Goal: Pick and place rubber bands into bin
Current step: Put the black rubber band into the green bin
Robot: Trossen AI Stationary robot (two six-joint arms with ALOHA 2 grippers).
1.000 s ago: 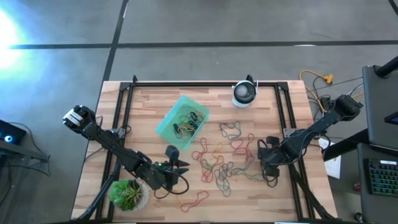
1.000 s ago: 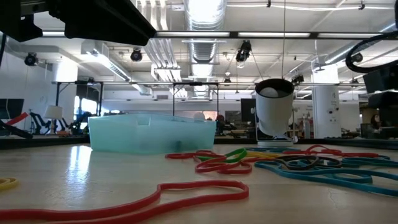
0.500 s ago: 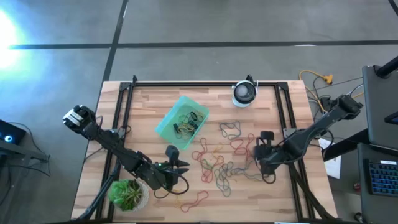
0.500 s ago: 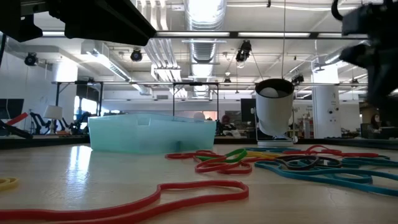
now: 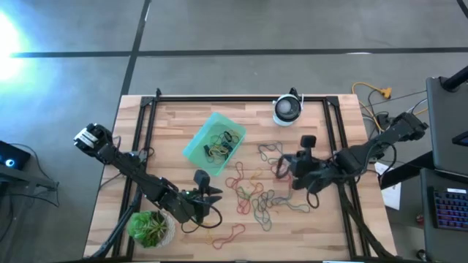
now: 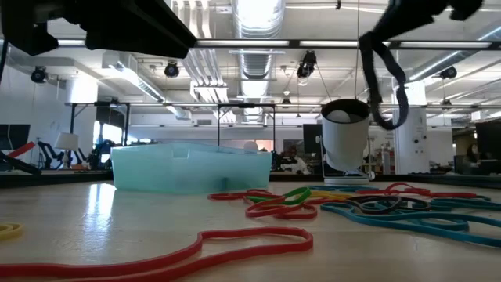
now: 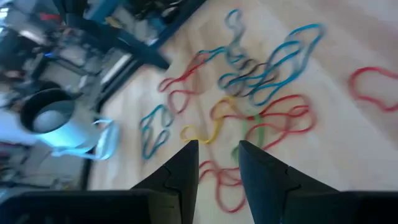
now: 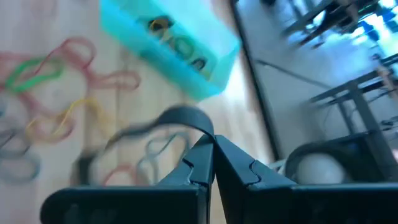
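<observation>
Loose rubber bands in red, green, yellow, blue and grey lie on the wooden table right of the teal bin, which holds several bands. In the low view the pile lies to the right of the bin. My right gripper hovers over the pile's far right part, shut on a dark band. My left gripper waits open near the bin's near corner, its fingers looking over the pile. My right gripper pinches a dark rubber band between its two fingertips, at one spot on the loop. The fingers point toward the table's left. The band is lifted clear of the table and hangs as a slack loop below the gripper.
A white-and-black round device stands at the far edge, right of the bin. A potted plant sits at the near left corner. A lone red band lies near the near edge. Black rails frame the table.
My right gripper has risen from the right side of the pile and moved toward the table's left and far edge, nearer the bin. The dark band has come up with it, lifted clear of the pile and now swinging in the low view.
</observation>
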